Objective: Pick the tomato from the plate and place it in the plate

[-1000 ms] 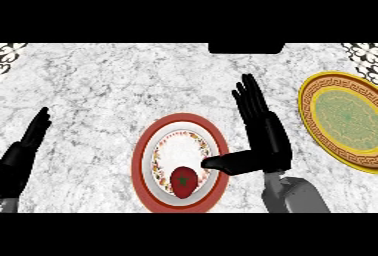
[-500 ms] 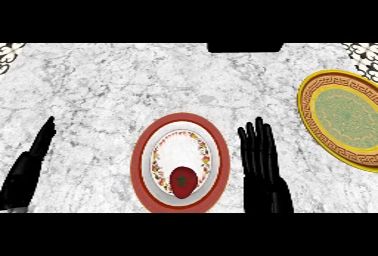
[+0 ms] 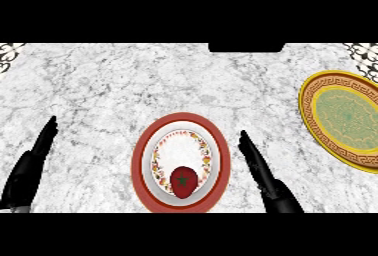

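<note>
A red tomato (image 3: 183, 181) lies on the near part of a red-rimmed white plate (image 3: 181, 125) at the counter's front middle. A yellow plate with a green centre (image 3: 347, 117) sits at the right edge, with nothing on it. My right hand (image 3: 260, 174) is just right of the red plate, edge-on, fingers straight and pointing away, not touching the tomato. At the lower left my left hand (image 3: 29, 170) rests with straight fingers, open.
The counter is grey-white marble (image 3: 148, 85). Patterned items show at the far left corner (image 3: 9, 50) and far right corner (image 3: 363, 52). A dark object (image 3: 246, 47) sits at the far edge.
My right hand has pulled back toward me and lower, turning edge-on beside the red plate. The left hand has sunk slightly lower. The tomato has not moved.
</note>
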`<state>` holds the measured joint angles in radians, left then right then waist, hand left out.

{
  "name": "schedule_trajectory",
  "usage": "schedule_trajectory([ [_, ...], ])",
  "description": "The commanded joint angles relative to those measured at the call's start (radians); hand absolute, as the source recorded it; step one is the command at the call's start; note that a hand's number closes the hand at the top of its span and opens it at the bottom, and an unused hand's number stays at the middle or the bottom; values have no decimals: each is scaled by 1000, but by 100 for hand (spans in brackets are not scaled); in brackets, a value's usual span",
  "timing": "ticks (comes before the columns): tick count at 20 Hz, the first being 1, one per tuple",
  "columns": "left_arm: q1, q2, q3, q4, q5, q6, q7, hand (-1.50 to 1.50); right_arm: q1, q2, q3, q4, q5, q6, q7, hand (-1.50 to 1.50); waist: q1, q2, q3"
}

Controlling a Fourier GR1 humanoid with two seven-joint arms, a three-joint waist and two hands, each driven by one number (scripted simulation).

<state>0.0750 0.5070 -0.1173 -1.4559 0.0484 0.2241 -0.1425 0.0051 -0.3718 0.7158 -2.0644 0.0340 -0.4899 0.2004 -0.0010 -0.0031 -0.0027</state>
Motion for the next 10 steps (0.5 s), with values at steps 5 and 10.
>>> schedule_trajectory([
  [5, 2, -8, 23, 14, -2, -22, -35, 0, -243, -85, -79, -14, 9, 177, 473, -150, 15, 3, 1],
  [10, 17, 3, 43, -17, 2, -54, -9, 0, -321, -52, -58, 15, -19, 299, 610, -150, 12, 2, 2],
])
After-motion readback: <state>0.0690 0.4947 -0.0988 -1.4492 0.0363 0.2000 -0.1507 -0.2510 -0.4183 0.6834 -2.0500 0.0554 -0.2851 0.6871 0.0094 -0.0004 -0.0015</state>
